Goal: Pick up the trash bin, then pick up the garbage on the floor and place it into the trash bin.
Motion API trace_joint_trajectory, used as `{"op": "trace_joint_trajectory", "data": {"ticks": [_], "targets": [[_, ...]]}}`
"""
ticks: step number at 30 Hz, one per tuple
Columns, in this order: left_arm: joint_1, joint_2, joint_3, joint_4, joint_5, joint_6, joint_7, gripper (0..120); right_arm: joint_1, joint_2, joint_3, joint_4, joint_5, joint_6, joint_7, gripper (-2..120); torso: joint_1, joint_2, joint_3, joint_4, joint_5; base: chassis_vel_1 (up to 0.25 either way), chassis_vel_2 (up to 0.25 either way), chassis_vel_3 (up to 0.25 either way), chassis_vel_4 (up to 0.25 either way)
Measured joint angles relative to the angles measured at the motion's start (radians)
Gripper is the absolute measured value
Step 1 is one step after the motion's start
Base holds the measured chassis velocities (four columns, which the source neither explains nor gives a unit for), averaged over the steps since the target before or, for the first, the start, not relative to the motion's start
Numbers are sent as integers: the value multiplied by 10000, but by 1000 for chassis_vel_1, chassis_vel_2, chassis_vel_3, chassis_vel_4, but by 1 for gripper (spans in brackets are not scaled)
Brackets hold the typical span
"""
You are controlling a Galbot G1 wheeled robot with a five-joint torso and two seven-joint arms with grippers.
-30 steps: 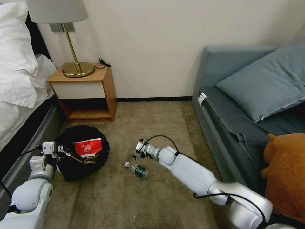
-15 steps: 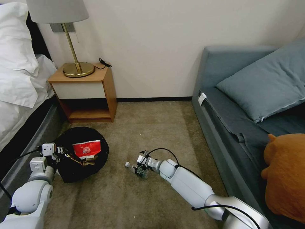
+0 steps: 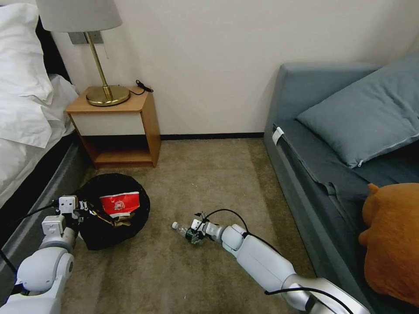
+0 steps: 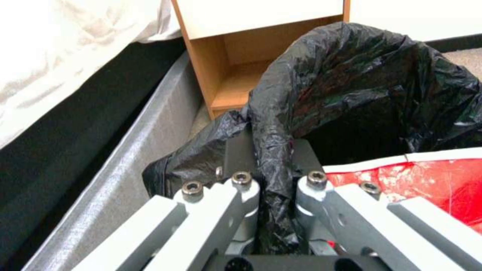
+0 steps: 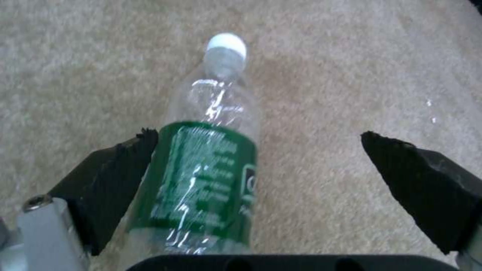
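Observation:
The trash bin (image 3: 131,226), lined with a crinkly black bag (image 4: 361,86), is at the left beside the bed. My left gripper (image 3: 83,208) (image 4: 272,150) is shut on its rim and the bag. Inside lie a red-and-white carton (image 3: 120,202) (image 4: 427,180) and crumpled tan paper (image 3: 125,219). A small clear bottle (image 3: 182,230) (image 5: 206,165) with a green label lies on the carpet. My right gripper (image 3: 194,234) (image 5: 258,137) is down at the floor, open, straddling the bottle. One pad (image 5: 110,177) touches the label's side, and the other pad (image 5: 427,180) stands well apart.
A wooden nightstand (image 3: 118,126) with a brass lamp (image 3: 104,91) stands against the wall behind the bin. The bed (image 3: 26,117) runs along the left. A grey sofa (image 3: 331,144) with a cushion and an orange plush toy (image 3: 390,240) lines the right. Open carpet (image 3: 205,174) lies between.
My right gripper has dropped down and back toward me from above the carpet to the bottle and now straddles it. The left arm and the bin have stayed in place.

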Motion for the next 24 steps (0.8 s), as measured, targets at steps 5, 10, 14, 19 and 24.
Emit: {"op": "trace_joint_trajectory", "data": {"ticks": [5,10,14,19,24], "targets": [[-107,25,33,47,1,29,-3,4,-46,33,67,-190,-178,118,-70,100,0,0,0,-1,0,0,0,0,0],[-181,47,48,88,0,62,-8,4,-82,62,88,-323,-283,218,-126,100,0,-2,1,-1,0,0,0,0,0],[-197,74,49,116,-12,80,-12,4,-111,92,105,-392,-332,257,-153,100,0,-2,0,0,0,0,0,0,0],[-188,84,31,125,-26,82,-14,4,-117,109,138,-492,-400,312,-254,97,0,-2,0,0,0,0,0,0,0],[-163,81,21,117,-28,83,-14,4,-154,115,196,-551,-492,387,-366,85,0,-1,0,0,0,0,0,0,0]]}}
